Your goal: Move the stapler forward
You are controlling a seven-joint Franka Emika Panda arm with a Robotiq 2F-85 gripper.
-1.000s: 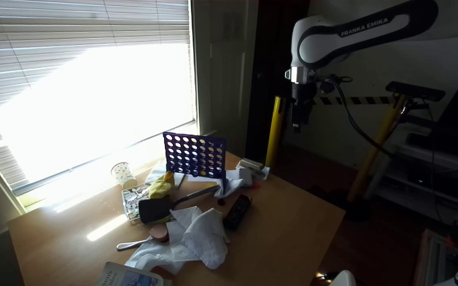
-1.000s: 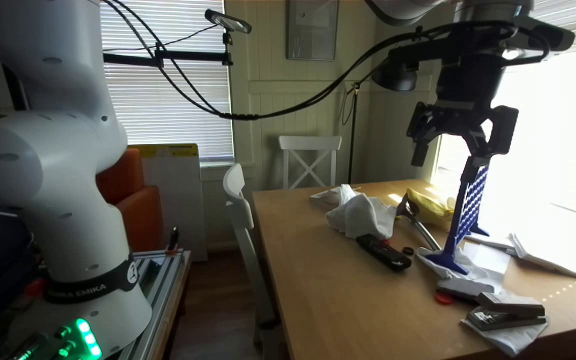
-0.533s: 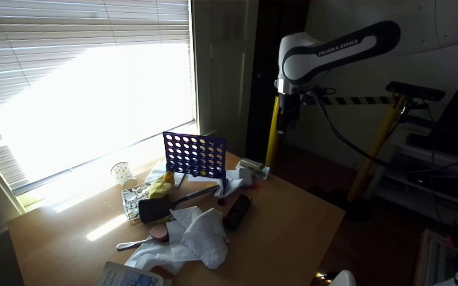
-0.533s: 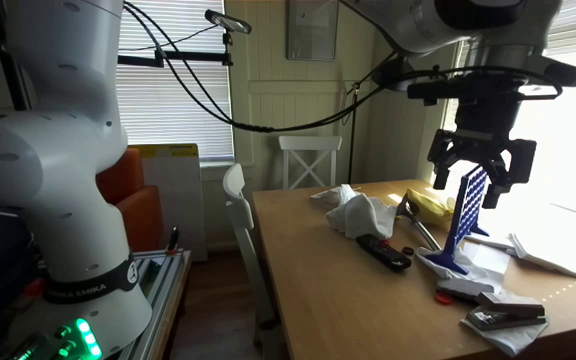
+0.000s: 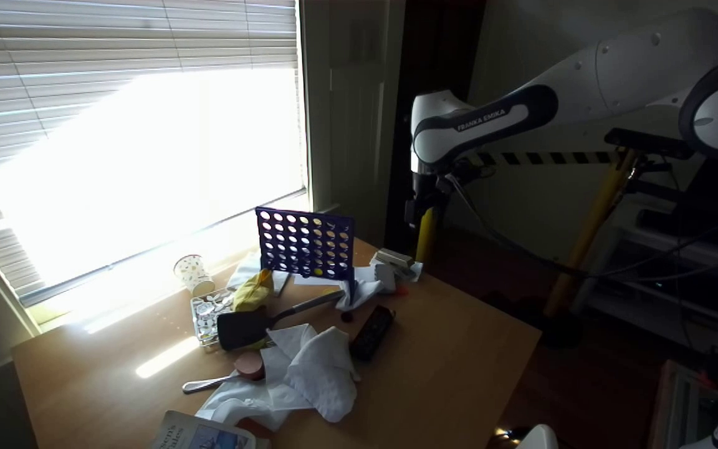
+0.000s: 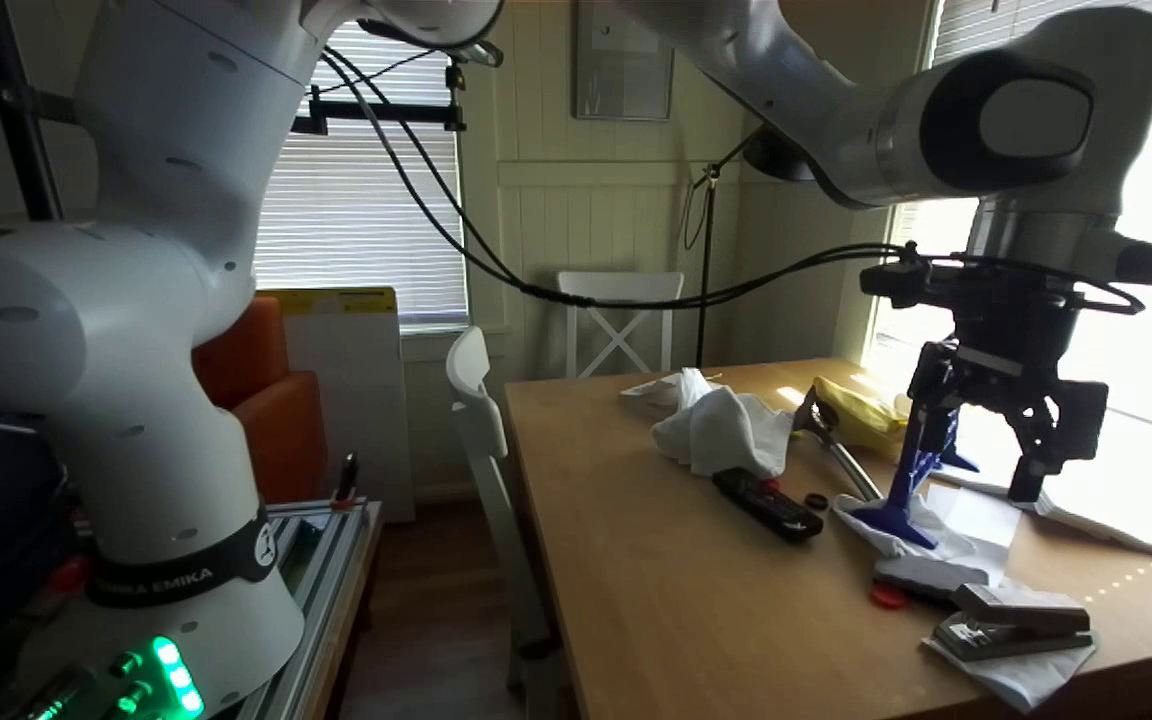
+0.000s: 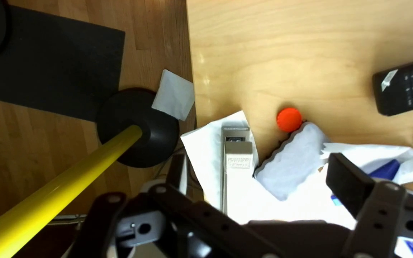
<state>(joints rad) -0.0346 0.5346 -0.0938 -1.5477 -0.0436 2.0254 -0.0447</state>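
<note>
The stapler [image 7: 238,154] lies below the hand [image 7: 258,168], on paper [image 7: 204,154] near the edge of the surface [image 7: 235,53]; the fingers [image 7: 348,182] stand apart; the stapler's long axis runs crosswise to their closing line.

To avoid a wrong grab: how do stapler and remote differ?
The stapler is grey-brown; the remote is black. The stapler's top angles up from its base; the remote is one body with buttons. The stapler rests on a white sheet, the remote on the tabletop. Both are long and narrow.
</note>
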